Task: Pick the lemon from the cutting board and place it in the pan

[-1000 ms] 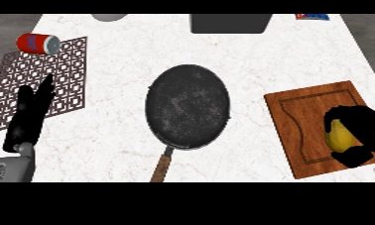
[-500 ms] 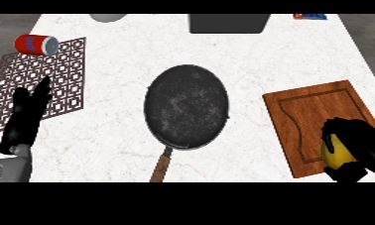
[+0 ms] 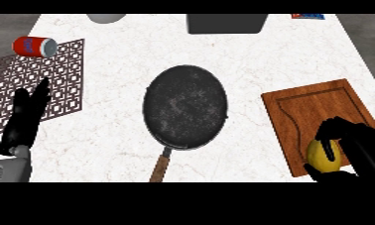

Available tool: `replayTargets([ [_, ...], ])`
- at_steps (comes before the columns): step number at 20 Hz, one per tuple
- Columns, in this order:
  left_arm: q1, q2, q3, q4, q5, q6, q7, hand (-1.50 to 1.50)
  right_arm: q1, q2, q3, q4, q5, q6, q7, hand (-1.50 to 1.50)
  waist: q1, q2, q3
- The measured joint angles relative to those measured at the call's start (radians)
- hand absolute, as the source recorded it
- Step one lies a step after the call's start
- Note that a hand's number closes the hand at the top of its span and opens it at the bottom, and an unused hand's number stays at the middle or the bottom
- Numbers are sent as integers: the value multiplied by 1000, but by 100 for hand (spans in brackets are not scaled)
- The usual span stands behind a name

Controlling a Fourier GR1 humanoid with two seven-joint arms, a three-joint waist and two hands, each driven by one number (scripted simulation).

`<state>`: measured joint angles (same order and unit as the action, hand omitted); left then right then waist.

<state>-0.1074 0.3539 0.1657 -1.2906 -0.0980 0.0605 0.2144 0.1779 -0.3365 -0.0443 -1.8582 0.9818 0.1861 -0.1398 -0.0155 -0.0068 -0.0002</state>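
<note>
At the near edge of the brown wooden cutting board (image 3: 315, 115), I have my right hand (image 3: 344, 142) with fingers curled round the yellow lemon (image 3: 321, 154); it is already being lifted. Carrying to the black round pan (image 3: 184, 106) and releasing remain. My left hand (image 3: 23, 117) rests open.

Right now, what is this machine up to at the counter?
The robot's right hand is curled round a yellow lemon at the near end of the wooden cutting board, at the counter's right. The dark pan in the middle holds nothing, so the lemon has not yet been carried over. The left hand rests open at the left edge, over a patterned mat, near a red can lying on its side.
</note>
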Motion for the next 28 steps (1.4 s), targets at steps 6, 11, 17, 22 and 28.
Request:
replayTargets([
  [6, -10, -1, 3, -13, 0, -10, 17, 0, 13, 74, 31, -210, -55, 10, 28, 150, 6, 3, 0],
  [11, -13, -19, 2, 2, -15, -2, -2, 0, -80, 170, 131, -269, -29, 68, 167, 150, 14, 6, 0],
  [17, -39, -15, 4, 7, -18, -17, 9, 0, -282, 291, 215, -86, -10, 27, 306, 150, 23, 8, 0],
  [22, -47, -15, 9, 21, -20, -25, -1, 0, -469, 323, 258, 132, -83, -64, 419, 150, 30, 10, 0],
  [28, -32, -12, 16, 7, -22, -34, -7, 0, -666, 333, 330, 481, -156, -262, 470, 150, 38, 11, 0],
])
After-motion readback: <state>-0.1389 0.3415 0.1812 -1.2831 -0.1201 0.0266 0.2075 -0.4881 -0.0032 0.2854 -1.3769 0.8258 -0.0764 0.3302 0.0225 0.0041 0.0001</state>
